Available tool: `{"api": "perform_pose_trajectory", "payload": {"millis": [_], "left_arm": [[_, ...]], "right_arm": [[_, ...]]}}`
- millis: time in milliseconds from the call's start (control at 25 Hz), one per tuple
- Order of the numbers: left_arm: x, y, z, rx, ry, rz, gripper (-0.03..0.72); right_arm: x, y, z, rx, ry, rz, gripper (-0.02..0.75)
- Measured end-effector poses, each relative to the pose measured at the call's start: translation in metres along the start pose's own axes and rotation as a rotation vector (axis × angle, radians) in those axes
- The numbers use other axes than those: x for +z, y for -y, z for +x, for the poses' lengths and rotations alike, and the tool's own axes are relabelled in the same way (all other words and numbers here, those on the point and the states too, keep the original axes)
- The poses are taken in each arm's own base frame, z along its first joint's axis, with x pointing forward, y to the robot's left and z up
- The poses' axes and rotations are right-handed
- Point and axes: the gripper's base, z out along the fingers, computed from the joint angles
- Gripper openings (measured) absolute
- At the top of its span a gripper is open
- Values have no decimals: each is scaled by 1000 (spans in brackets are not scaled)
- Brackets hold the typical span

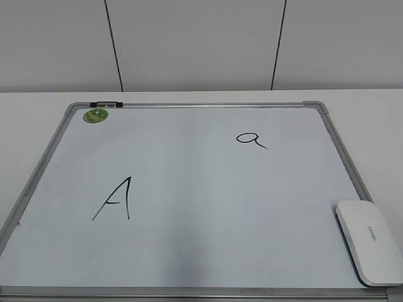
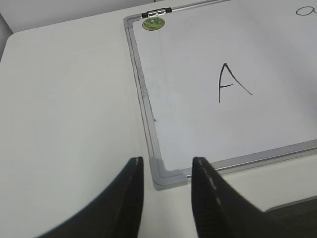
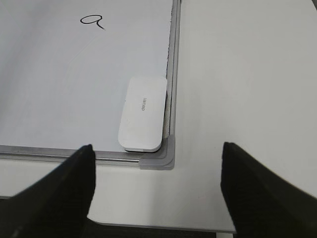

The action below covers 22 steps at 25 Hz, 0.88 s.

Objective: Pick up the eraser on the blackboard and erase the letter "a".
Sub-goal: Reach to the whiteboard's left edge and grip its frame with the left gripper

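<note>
1. The right pincer (image 3: 156,188) was seen spread wide and empty, held above the counter (image 3: 237,74) just short of the near right corner of the blackboard (image 3: 171,74), nothing touched.
2. The left pincer (image 2: 166,198) was seen parted more narrowly, also empty, poised over the board's near left corner.
3. The eraser (image 3: 142,113) was found flat on the board, tucked into that near right corner, its long side close against the frame.
4. The letter "a" (image 1: 250,139) was spotted well apart from the eraser, up the board's right half; the capital "A" (image 1: 116,199) sat on the left, a green disc (image 1: 97,116) by the far left corner.
5. Trouble was judged likely at the grasp: a finger could be fouled by the frame rail beside the eraser.
6. A second risk was judged: the flat, low eraser could be pushed along rather than gripped.
</note>
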Motion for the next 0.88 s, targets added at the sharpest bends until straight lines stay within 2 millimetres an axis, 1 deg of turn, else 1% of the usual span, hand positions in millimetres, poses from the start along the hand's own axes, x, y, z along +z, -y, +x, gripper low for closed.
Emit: {"api": "perform_pose_trajectory", "payload": {"millis": [880], "left_arm": [[0, 0, 0, 1, -2, -1, 236]], "right_arm": [[0, 0, 0, 0, 0, 0, 587]]}}
